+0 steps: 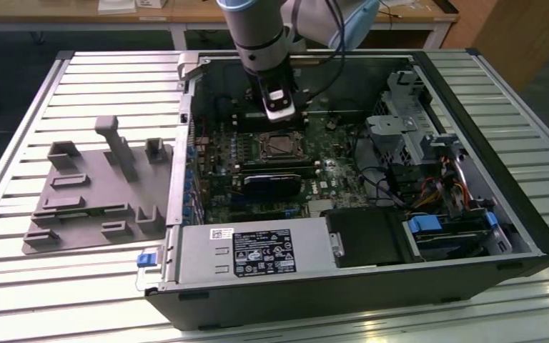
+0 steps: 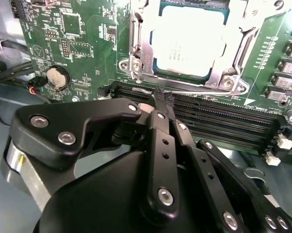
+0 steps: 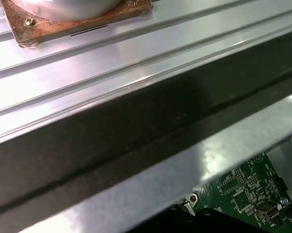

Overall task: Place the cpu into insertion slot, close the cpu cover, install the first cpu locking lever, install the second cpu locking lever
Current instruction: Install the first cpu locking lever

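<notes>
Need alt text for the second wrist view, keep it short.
A pale silvery square cpu lies under the closed silvery metal frame cover on a green circuit board. The black gripper, shut, points at the long black memory slots beside it.

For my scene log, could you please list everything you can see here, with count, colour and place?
computer case: one, black, open, on the table
table: one, silvery, slatted, under the case
fixture tray: one, grey, on the table, at the exterior view's left of the case
circuit board: one, green, inside the case
insertion slot: one, black, on the circuit board
cpu: one, silvery-grey, seated in the insertion slot
cpu cover: one, silvery, lying down around the cpu
memory slots: several, black, beside the insertion slot
coin cell: one, silvery, on the circuit board
gripper: one, black, shut, over the memory slots beside the cpu cover
</notes>
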Controlling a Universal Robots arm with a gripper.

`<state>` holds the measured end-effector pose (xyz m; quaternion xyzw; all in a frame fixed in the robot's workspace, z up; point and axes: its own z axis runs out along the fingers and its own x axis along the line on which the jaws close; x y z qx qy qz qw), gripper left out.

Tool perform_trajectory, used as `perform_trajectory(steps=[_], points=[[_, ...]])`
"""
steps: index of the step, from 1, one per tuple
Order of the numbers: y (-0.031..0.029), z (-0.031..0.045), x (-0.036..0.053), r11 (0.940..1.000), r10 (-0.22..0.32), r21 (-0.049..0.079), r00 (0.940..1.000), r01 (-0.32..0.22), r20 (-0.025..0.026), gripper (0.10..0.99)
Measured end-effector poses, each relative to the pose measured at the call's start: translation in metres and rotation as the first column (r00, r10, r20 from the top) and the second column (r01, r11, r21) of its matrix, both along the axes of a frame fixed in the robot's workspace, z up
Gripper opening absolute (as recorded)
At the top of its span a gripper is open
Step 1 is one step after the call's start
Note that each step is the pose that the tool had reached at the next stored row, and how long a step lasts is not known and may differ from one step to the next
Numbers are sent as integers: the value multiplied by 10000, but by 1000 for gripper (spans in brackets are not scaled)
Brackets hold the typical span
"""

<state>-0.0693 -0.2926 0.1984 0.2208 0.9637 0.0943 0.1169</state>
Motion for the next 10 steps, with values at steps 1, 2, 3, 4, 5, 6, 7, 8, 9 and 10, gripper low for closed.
perform_trajectory(steps=[1,2,3,4,5,6,7,8,9,10], points=[[4,-7,0,10000,-1,-2,10000,1,0,102],[7,-15,0,10000,-1,-5,10000,1,-1,102],[10,-21,0,10000,0,-11,10000,0,-1,102],[11,-26,0,10000,2,-25,10000,-2,0,102],[11,-29,1,10000,4,-47,10000,-4,-1,102],[11,-31,0,10000,5,-71,10000,-5,0,102],[11,-32,0,10000,7,-87,10000,-7,0,102],[11,-34,0,9999,12,-100,10000,-12,0,102],[11,-35,0,9999,24,-109,10000,-24,0,102],[11,-37,0,9999,37,-118,10000,-37,0,102]])
